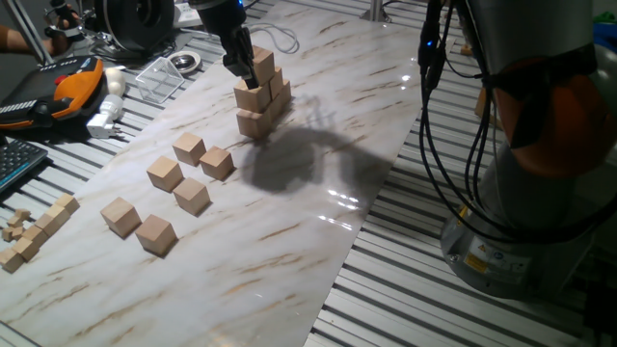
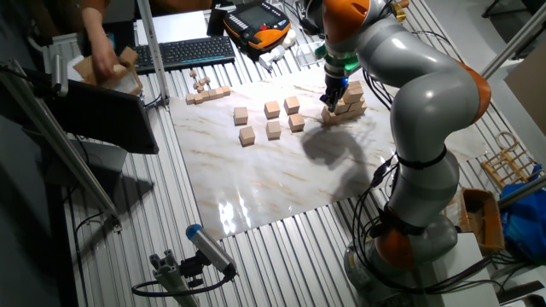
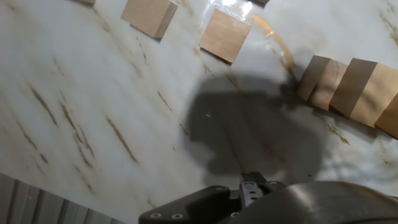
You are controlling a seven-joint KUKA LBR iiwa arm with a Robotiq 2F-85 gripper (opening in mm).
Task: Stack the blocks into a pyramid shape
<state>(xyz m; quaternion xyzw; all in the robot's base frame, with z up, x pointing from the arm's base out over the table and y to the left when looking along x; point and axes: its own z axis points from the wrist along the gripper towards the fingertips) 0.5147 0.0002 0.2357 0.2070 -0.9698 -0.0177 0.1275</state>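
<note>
A stack of tan blocks (image 1: 258, 94) stands at the far side of the marble board (image 1: 289, 222), about three layers high; it also shows in the other fixed view (image 2: 348, 102) and at the right of the hand view (image 3: 348, 84). My gripper (image 1: 235, 56) hangs in the air higher than the stack, clear of the blocks. Its fingers are too dark and too hidden to read. Several loose blocks (image 1: 192, 196) lie scattered nearer the camera; two show in the hand view (image 3: 225, 36).
Small thin wooden pieces (image 1: 37, 229) lie at the board's left edge. An orange pendant (image 1: 72, 85), a keyboard (image 1: 13, 160) and a clear tray (image 1: 159, 77) sit beyond it. The robot base (image 1: 540, 193) and cables (image 1: 434, 145) stand at the right. A person's hand (image 2: 107, 61) is at the back.
</note>
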